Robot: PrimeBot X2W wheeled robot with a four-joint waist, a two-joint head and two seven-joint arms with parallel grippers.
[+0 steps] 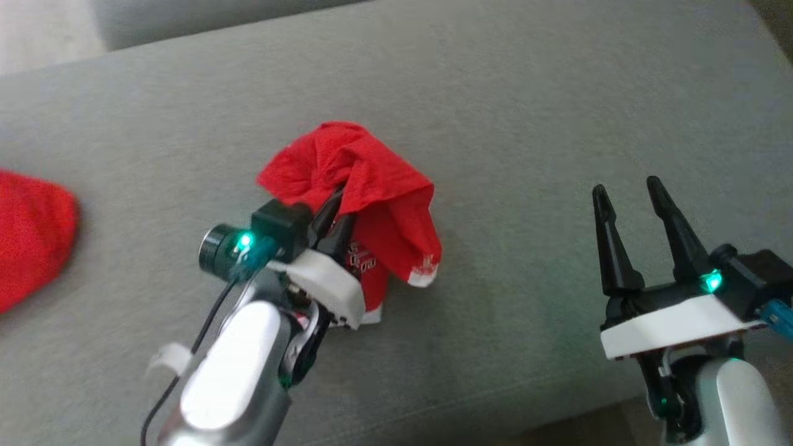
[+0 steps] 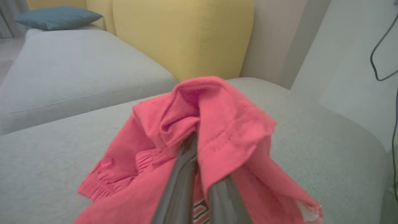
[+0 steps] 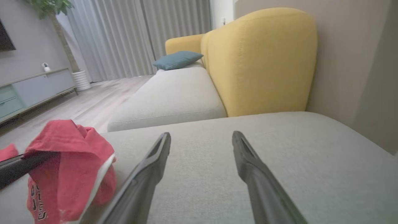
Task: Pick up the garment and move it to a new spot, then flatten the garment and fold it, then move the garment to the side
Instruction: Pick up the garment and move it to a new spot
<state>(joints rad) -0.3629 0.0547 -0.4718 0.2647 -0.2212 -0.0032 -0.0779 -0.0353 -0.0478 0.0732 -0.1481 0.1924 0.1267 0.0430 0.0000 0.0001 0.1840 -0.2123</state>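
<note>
Grey fabric sofa seat (image 1: pixel 526 111), red garment (image 1: pixel 372 186) bunched near its middle, second red cloth (image 1: pixel 31 235) further left

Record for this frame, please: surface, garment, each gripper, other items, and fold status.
surface: grey sofa cushion
garment: red garment, bunched, draped over the left gripper
left gripper: shut on the red garment
right gripper: open, empty, apart from the garment
other items: second red cloth at the head view's left edge; blue pillow; yellow backrest
fold status: not yet flattened or folded
</note>
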